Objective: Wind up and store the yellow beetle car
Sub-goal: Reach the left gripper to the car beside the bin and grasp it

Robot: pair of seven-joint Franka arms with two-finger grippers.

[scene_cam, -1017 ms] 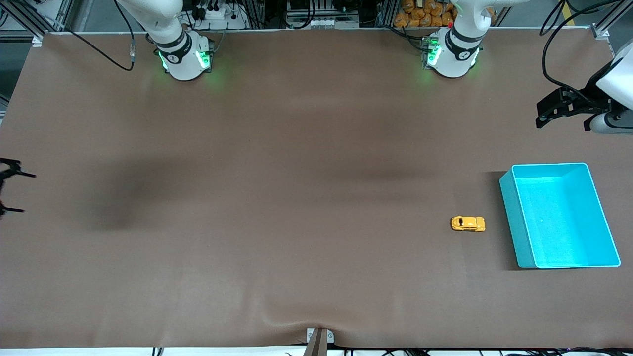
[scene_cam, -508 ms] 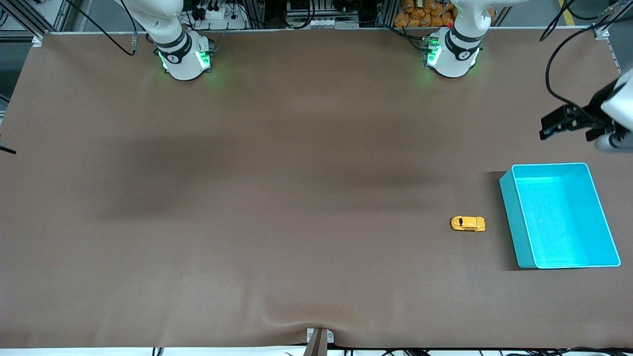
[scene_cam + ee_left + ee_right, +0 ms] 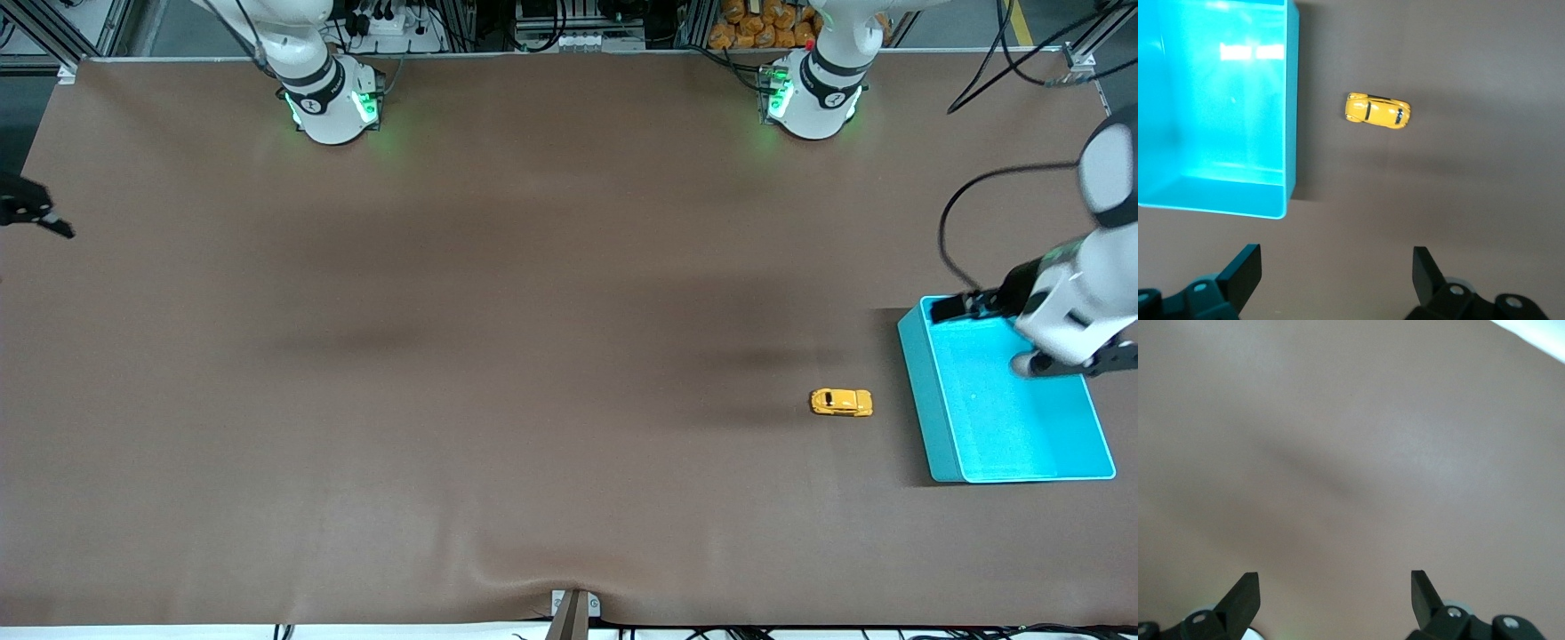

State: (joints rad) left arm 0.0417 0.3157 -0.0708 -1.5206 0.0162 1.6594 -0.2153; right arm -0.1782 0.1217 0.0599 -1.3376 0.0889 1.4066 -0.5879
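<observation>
I count one yellow beetle car (image 3: pixel 841 403) beside one turquoise bin (image 3: pixel 925 400). Left gripper (image 3: pixel 1337 280) spread over bin; right gripper (image 3: pixel 1335 600) spread over the right arm's table end.

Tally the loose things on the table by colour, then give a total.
Yellow: 1, the yellow beetle car, on the table beside the bin.
Turquoise: 1, the bin, at the left arm's end of the table.
Total: 2
</observation>
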